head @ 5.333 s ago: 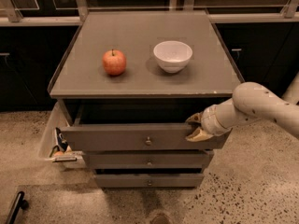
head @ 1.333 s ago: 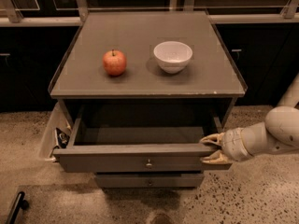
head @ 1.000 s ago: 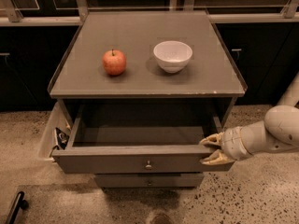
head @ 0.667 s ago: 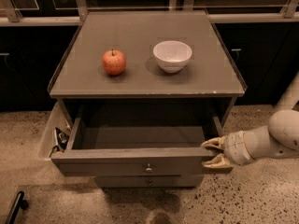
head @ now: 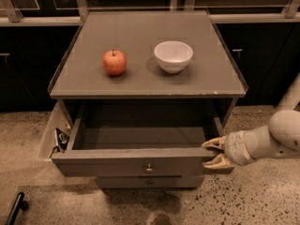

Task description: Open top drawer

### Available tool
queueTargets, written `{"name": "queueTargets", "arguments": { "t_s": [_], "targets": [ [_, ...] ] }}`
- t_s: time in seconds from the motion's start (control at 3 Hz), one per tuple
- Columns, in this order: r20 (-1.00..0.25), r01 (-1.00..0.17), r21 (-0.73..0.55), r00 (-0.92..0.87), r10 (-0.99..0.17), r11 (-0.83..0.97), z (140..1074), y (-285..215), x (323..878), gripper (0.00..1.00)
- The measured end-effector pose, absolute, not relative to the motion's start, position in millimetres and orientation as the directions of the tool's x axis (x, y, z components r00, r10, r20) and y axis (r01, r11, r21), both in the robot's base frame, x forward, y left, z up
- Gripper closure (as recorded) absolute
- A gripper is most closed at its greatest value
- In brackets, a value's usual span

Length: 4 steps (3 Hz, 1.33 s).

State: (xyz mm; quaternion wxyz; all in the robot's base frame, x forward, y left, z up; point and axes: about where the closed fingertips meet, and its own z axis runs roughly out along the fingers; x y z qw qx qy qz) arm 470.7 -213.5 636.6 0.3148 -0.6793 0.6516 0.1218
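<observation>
The top drawer (head: 136,161) of the grey cabinet stands pulled far out, its grey boxy interior (head: 143,135) bare and its small brass knob (head: 149,168) at the centre of the front. My gripper (head: 214,153) is at the drawer front's right end, its tan fingers (head: 213,144) open around the top right corner of the front panel. The white arm reaches in from the right. A narrower drawer with a similar knob (head: 150,183) shows just below.
A red apple (head: 115,62) and a white bowl (head: 173,56) sit on the cabinet top (head: 206,83). A small dark object (head: 60,138) lies by the cabinet's left side. Speckled floor lies in front. Dark cupboards stand behind.
The drawer has slid further out toward the camera since the first frame, when it was only slightly open. My gripper moved down and right with its right corner.
</observation>
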Motion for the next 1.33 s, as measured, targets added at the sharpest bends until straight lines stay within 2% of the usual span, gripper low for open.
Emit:
{"name": "queueTargets", "arguments": {
  "t_s": [0.33,0.67,1.33],
  "targets": [
    [-0.573,-0.963,-0.267,0.139,-0.807,0.025,635,-212,455,0.35],
    [-0.564,-0.965,-0.26,0.15,-0.812,0.003,630,-222,425,0.37],
    [-0.537,-0.963,-0.267,0.175,-0.825,-0.03,634,-237,376,0.84]
  ]
}}
